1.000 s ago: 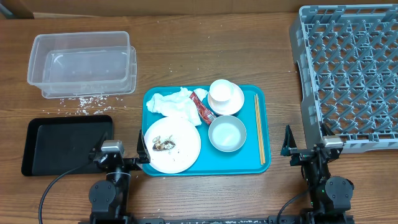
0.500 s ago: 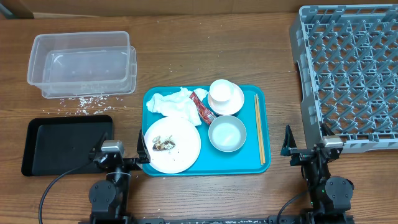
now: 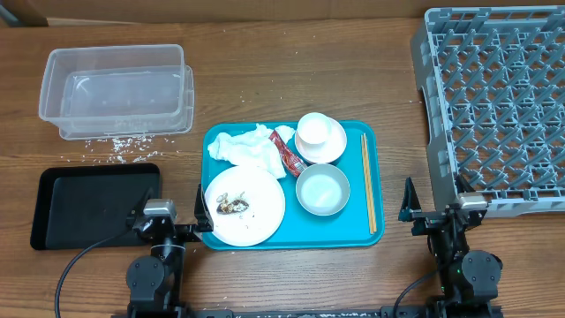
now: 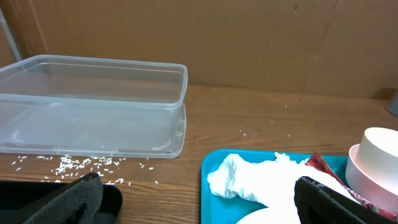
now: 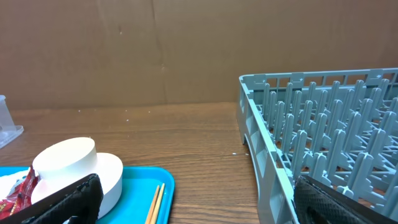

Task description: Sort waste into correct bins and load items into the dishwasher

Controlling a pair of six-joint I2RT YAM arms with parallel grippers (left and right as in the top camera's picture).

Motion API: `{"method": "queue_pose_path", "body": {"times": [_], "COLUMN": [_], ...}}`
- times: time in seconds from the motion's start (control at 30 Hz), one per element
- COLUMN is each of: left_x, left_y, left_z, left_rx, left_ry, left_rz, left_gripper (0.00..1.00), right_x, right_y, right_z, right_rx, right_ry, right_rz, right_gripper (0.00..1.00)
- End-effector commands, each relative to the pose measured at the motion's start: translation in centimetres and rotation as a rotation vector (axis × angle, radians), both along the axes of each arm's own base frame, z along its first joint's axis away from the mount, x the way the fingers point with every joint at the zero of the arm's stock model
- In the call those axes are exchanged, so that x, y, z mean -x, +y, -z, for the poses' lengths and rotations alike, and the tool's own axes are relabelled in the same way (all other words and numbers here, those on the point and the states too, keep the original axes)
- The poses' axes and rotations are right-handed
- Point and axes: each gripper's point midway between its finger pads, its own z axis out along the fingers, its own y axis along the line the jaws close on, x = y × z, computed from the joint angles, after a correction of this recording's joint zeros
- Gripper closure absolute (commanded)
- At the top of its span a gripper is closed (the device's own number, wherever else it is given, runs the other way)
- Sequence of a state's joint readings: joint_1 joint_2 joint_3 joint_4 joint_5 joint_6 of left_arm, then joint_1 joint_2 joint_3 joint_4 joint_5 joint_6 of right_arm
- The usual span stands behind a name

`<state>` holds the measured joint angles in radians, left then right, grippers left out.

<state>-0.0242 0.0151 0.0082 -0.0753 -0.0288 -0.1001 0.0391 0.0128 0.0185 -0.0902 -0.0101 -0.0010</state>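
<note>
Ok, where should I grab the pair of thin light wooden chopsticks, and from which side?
Mid-length, straight down from above, probably with the open right gripper, which is the nearer one. The chopsticks lie flat, side by side, along the right edge of the teal rectangular tray, so jaws closing across them should catch both and keep them level.

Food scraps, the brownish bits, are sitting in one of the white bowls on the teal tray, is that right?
Not quite. The food scraps are on the white flat plate, which is on the teal tray. The overhead view shows it: the brownish bits lie towards the left of the plate's surface.
</note>
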Motion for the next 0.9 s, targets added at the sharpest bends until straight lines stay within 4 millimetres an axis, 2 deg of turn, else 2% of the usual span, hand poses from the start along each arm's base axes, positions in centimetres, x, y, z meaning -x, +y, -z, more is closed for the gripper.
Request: {"method": "queue_pose_path", "body": {"times": [0.0,0.1,0.17,0.3,0.37,0.47,0.53,0.6,0.7,0.73,0.87], "left_x": [0.0,0.8,1.5,1.4,1.7,3.2,3.6,3.6,3.8,3.8,3.2], "left_y": [-0.2,-5.2,-7.1,-6.8,-7.1,-8.1,-8.1,-8.0,-7.9,-7.9,-6.6], "left_z": [-0.7,-0.7,-1.2,-2.8,-5.0,-9.4,-10.5,-10.9,-11.5,-11.8,-11.9], "left_rx": [0.005,0.285,0.425,0.577,0.59,0.544,0.534,0.528,0.428,0.361,0.272], "left_ry": [-0.034,0.008,0.035,0.0,-0.079,-0.247,-0.28,-0.268,-0.214,-0.167,0.059], "left_rz": [0.013,0.289,0.397,0.384,0.427,0.552,0.563,0.546,0.515,0.492,0.373], "left_gripper": [0.0,0.0,0.0,0.0,0.0,0.0,0.0,0.0,0.0,0.0,0.0], "right_x": [0.0,0.0,0.0,0.0,0.0,0.0,0.0,0.0,0.0,0.0,0.0], "right_y": [-0.2,-0.2,-0.2,-0.2,-0.2,-0.2,-0.2,-0.2,-0.2,-0.2,-0.3], "right_z": [0.1,0.1,0.1,0.1,0.1,0.1,0.1,0.1,0.1,0.1,0.1], "right_rx": [0.007,0.007,0.007,0.007,0.007,0.007,0.007,0.007,0.007,0.007,0.007], "right_ry": [-0.006,-0.006,-0.006,-0.006,-0.006,-0.006,-0.006,-0.006,-0.006,-0.006,-0.006], "right_rz": [0.012,0.012,0.012,0.012,0.012,0.012,0.012,0.012,0.012,0.012,0.013], "right_gripper": [0.0,0.0,0.0,0.0,0.0,0.0,0.0,0.0,0.0,0.0,0.0]}}
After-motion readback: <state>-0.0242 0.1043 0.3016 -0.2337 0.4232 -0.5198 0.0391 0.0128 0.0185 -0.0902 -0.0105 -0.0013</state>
